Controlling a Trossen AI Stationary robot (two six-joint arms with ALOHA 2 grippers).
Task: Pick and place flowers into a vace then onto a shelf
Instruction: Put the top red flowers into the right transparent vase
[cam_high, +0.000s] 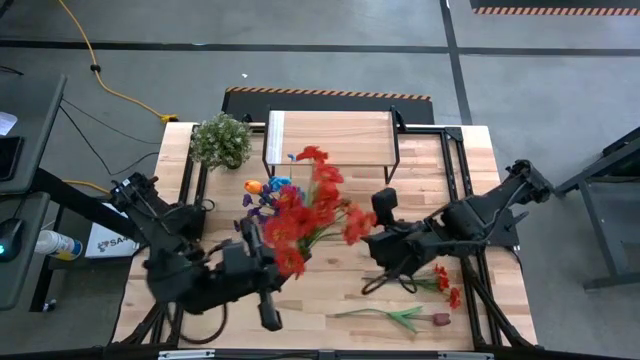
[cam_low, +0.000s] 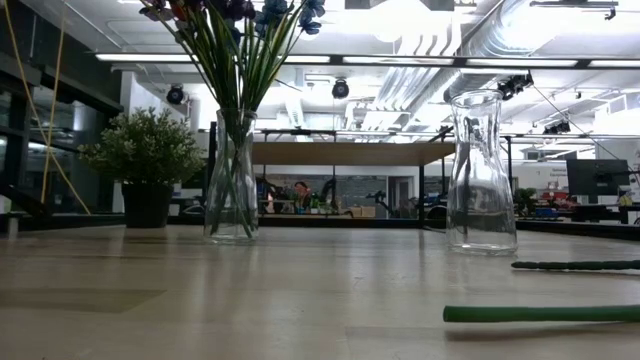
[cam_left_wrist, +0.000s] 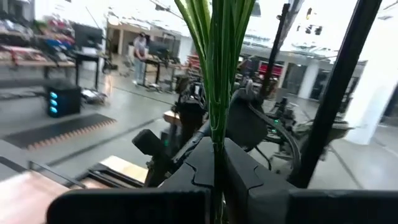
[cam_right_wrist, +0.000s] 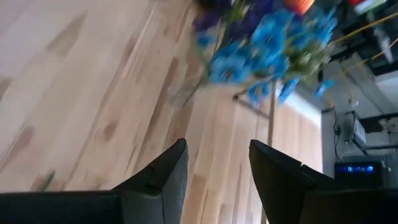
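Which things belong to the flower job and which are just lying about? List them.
Job: red flowers in the left claw, filled vase, empty vase, shelf, loose flowers.
Lying about: potted plant, yellow cable.

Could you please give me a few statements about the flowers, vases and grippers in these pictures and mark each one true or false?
1. The left gripper is shut on a bunch of green stems. True.
2. The right gripper holds a flower. False: nothing shows between its spread fingers.
3. Both glass vases hold flowers. False: the right vase is empty; the left vase holds stems.
4. Loose flowers lie on the table. True.
5. A vase stands on the shelf. False: its top is bare.
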